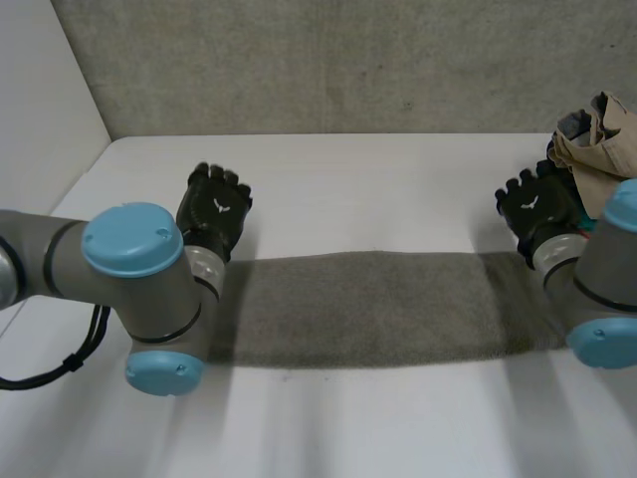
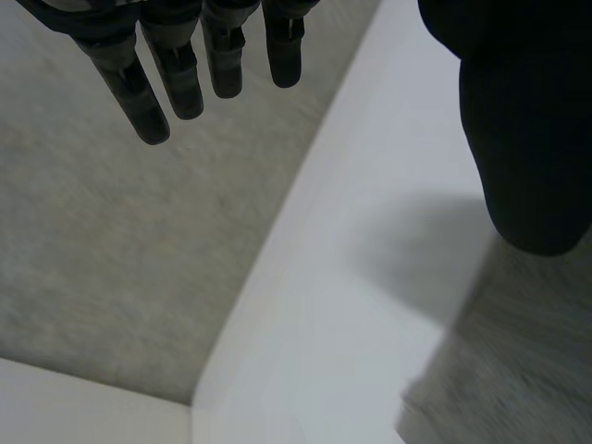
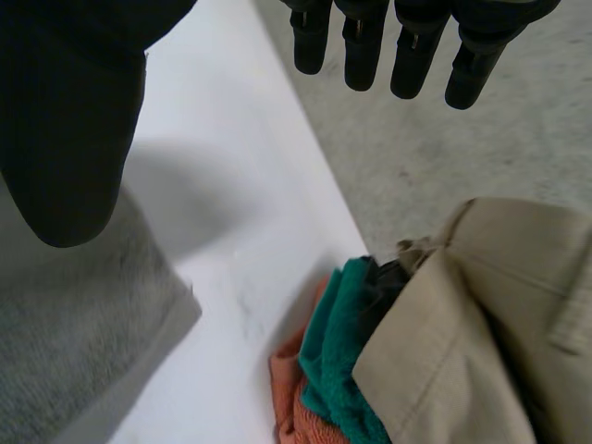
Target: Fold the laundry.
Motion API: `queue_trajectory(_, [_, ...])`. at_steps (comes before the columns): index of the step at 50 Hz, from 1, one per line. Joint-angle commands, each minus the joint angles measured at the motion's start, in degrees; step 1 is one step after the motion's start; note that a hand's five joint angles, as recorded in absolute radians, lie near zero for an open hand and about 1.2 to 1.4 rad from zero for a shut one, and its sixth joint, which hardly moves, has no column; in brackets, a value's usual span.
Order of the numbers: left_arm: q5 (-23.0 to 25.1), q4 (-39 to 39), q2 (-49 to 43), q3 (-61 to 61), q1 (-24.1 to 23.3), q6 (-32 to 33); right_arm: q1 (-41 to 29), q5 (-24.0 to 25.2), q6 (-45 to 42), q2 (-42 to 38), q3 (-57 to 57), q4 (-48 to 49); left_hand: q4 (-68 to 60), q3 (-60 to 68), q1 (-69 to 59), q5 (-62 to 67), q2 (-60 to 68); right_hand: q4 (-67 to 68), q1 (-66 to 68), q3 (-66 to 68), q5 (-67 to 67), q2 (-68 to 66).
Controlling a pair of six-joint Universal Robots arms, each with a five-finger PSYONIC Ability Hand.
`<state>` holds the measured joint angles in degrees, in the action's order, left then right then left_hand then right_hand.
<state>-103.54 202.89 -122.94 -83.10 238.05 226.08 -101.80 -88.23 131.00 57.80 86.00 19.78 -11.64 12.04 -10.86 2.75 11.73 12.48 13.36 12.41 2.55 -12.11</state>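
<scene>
Spread and empty, left hand (image 1: pixel 214 209) and right hand (image 1: pixel 535 204) hung at ends of long grey terry towel (image 1: pixel 368 309); should pinch corners evenly.

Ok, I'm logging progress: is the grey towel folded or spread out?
Spread out: the grey terry towel lies flat as one long strip across the white table. Whether it is already doubled lengthwise, cannot tell.

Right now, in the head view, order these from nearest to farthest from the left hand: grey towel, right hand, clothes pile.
1. grey towel, beside the left hand.
2. right hand, across the table.
3. clothes pile, beyond the right hand.
</scene>
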Motion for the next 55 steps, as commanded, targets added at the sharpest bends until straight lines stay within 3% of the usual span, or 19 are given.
queue_trajectory(1, [0.0, -0.5, 9.9, -6.5, -1.7, -1.0, 1.7, 5.7, 9.2, 13.7, 8.8, -4.6, 1.6, -2.0, 0.8, -2.7, -1.7, -2.5, -3.4, -2.4, -2.6, 2.1])
queue_trajectory(7, [0.4, 0.1, 17.6, -14.3, -2.4, -5.6, 14.1, 13.9, 9.1, 18.0, 14.3, -19.4, 1.6, -2.0, 0.8, -2.7, -1.7, 3.6, 2.8, 3.7, 3.6, -4.0])
queue_trajectory(13, [0.5, 0.0, 18.7, -17.6, -2.9, -10.0, 19.2, 19.8, 9.0, 17.1, 18.2, -17.0, 1.3, -1.7, 0.5, -2.4, -1.4, 10.7, 9.8, 10.8, 10.6, -11.1])
queue_trajectory(16, [0.5, 0.0, 18.2, -17.6, -3.0, -10.1, 19.5, 19.7, 8.9, 14.1, 18.4, -14.6, 1.3, -1.7, 0.5, -2.4, -1.4, 12.6, 11.7, 12.6, 12.5, -12.9])
queue_trajectory(21, [0.6, 0.0, 17.9, -17.7, -3.0, -10.2, 21.0, 19.8, 8.9, 9.0, 17.1, -12.6, 1.1, -1.5, 0.3, -2.2, -1.2, 28.9, 28.0, 28.9, 28.8, -29.2])
queue_trajectory(23, [0.5, 0.0, 17.9, -17.9, -3.1, -10.2, 21.7, 19.8, 8.8, 8.0, 16.3, -12.7, 1.1, -1.5, 0.3, -2.2, -1.2, 43.3, 42.4, 43.3, 43.2, -43.6])
queue_trajectory(24, [0.5, 0.1, 18.1, -18.1, -3.2, -10.2, 22.5, 19.3, 8.5, 7.0, 15.8, -12.5, 1.1, -1.5, 0.3, -2.2, -1.2, 67.3, 66.4, 67.4, 67.2, -67.6])
queue_trajectory(30, [0.5, 0.0, 18.9, -18.2, -3.3, -10.2, 28.6, 19.1, 6.5, 7.3, 15.6, -11.6, 1.1, -1.5, 0.3, -2.2, -1.2, 67.5, 66.6, 67.6, 67.4, -67.9])
queue_trajectory(35, [0.5, -0.3, 20.2, -18.2, -3.4, -10.2, 32.9, 18.3, -1.0, 10.8, 16.4, -10.5, 1.1, -1.5, 0.3, -2.2, -1.2, 67.5, 66.6, 67.6, 67.4, -67.9])
queue_trajectory(41, [0.6, -0.2, 21.5, -20.0, -3.2, -10.2, 34.7, 15.8, -5.2, 12.7, 15.7, -10.0, 1.3, -1.7, 0.5, -2.4, -1.3, 67.5, 66.6, 67.6, 67.4, -67.9])
queue_trajectory(45, [0.4, -0.2, 21.7, -20.7, -3.0, -10.3, 30.0, 15.4, -4.4, 16.8, 16.0, -9.8, 1.3, -1.7, 0.5, -2.4, -1.4, 67.5, 66.6, 67.6, 67.4, -67.9])
queue_trajectory(55, [0.0, -0.1, 25.0, -22.5, -2.2, -10.4, -5.9, 15.8, 6.9, 21.4, 15.2, -0.2, 1.3, -1.7, 0.5, -2.4, -1.4, 67.5, 66.6, 67.6, 67.4, -67.9])
